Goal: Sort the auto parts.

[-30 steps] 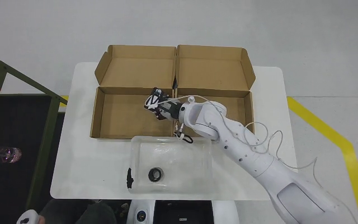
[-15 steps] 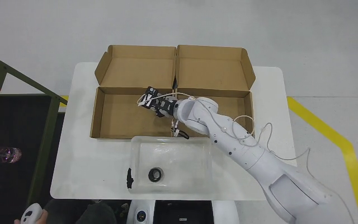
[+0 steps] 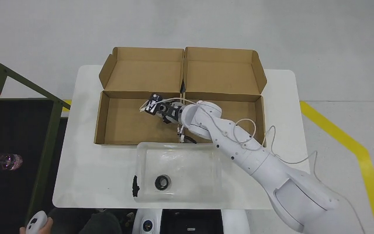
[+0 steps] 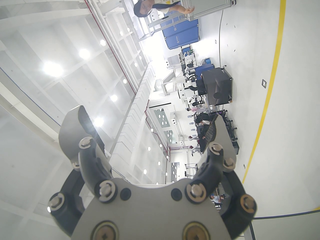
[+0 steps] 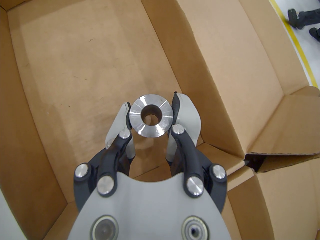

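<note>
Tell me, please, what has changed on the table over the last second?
The right gripper, shut on the ring throughout, carried it farther over the left box, away from the right box. Nothing was released. The bin, with a second ring and a black part, stayed put.

The right arm (image 3: 245,149) stretches from the robot's right side diagonally across and forward, with the elbow low and the white links nearly in one long line. At its end the wrist turns the right gripper (image 5: 151,108) towards the robot's left. Its two fingers (image 5: 187,112) are closed on the rim of a metal ring (image 5: 160,126), one pad on either side (the bore faces back at the wrist). The left gripper (image 4: 147,123) is elsewhere, tipped upward towards the ceiling, with its jaws spread wide and nothing between them.
</note>
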